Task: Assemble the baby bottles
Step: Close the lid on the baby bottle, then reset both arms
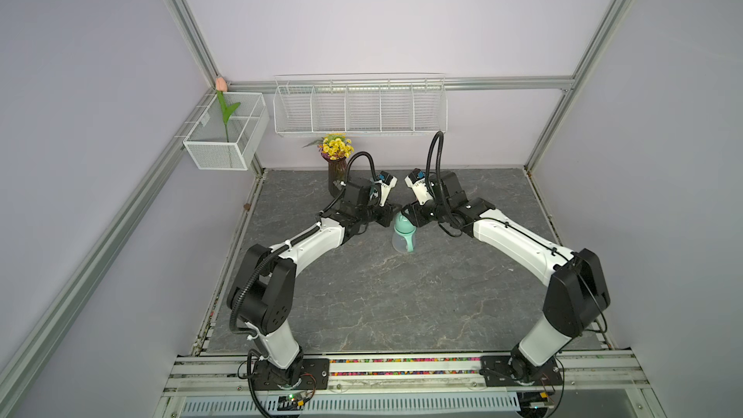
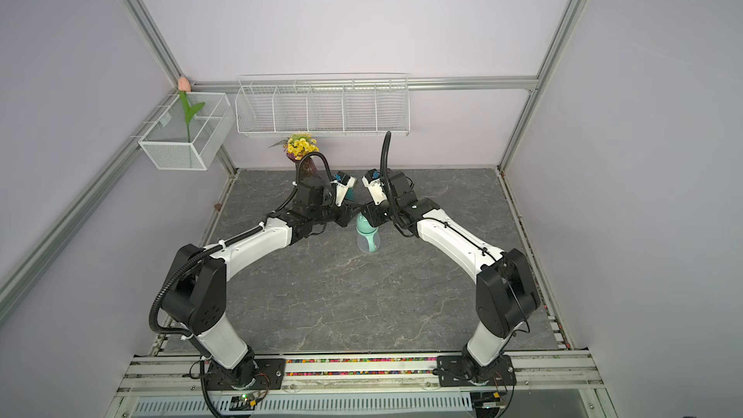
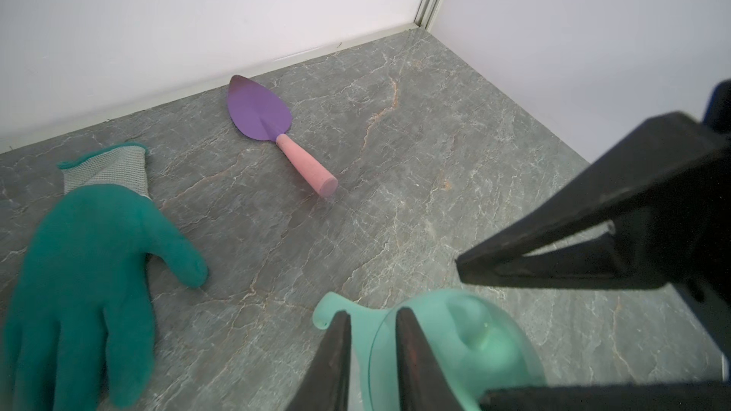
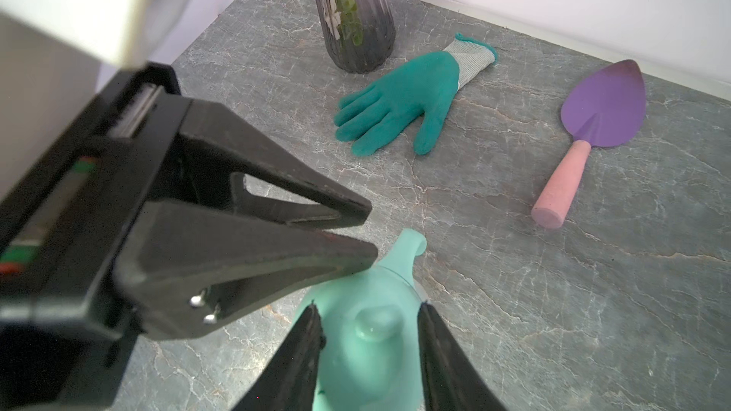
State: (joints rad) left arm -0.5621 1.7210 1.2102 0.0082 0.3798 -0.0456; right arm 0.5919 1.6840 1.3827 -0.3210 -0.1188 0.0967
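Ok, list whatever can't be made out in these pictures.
- Trowel and glove: hidden, or nearly so, behind the left arm and right arm in both top views.
- Bottle body: in both wrist views hidden under its cap and cut off by the picture's edge.
- Vase: top cut off in the right wrist view.
- Right gripper: fingers flank the cap; contact too close to tell.
- Left gripper: grip unclear, left wrist view.

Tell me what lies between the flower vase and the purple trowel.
A teal glove lies flat between the flower vase and the purple trowel, nearer the vase; the right wrist view shows it.
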